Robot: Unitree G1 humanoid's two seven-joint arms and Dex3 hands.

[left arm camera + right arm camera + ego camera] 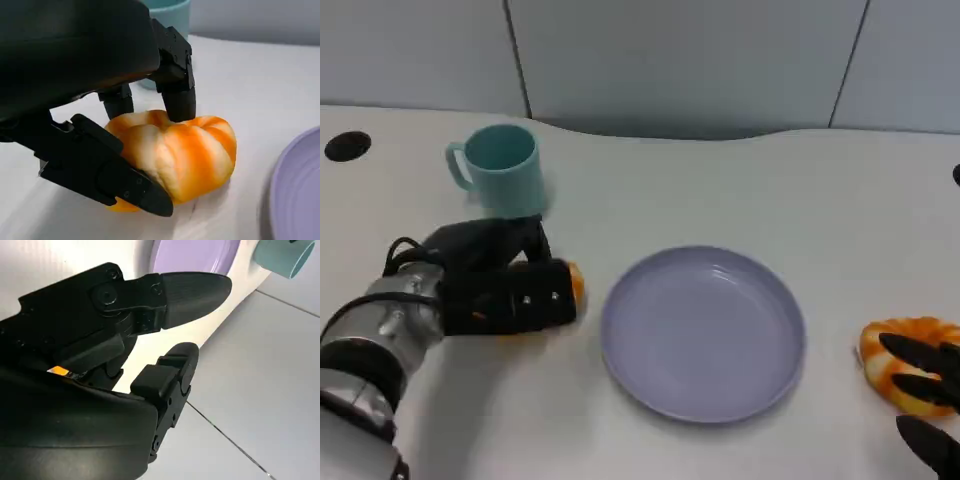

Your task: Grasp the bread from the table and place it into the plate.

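A bun (182,150) at the plate's (703,332) nine o'clock is squeezed by the left hand (505,285) for lifting. The right hand's (925,390) fingers are spread, grasping nothing.

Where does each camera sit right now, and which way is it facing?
Head view: high, looking down at the table; plate, cup, left hand, right hand.
Left wrist view: behind its hand, facing the bread.
Right wrist view: behind its hand, tilted, facing plate and cup.
All three share the plate and cup.
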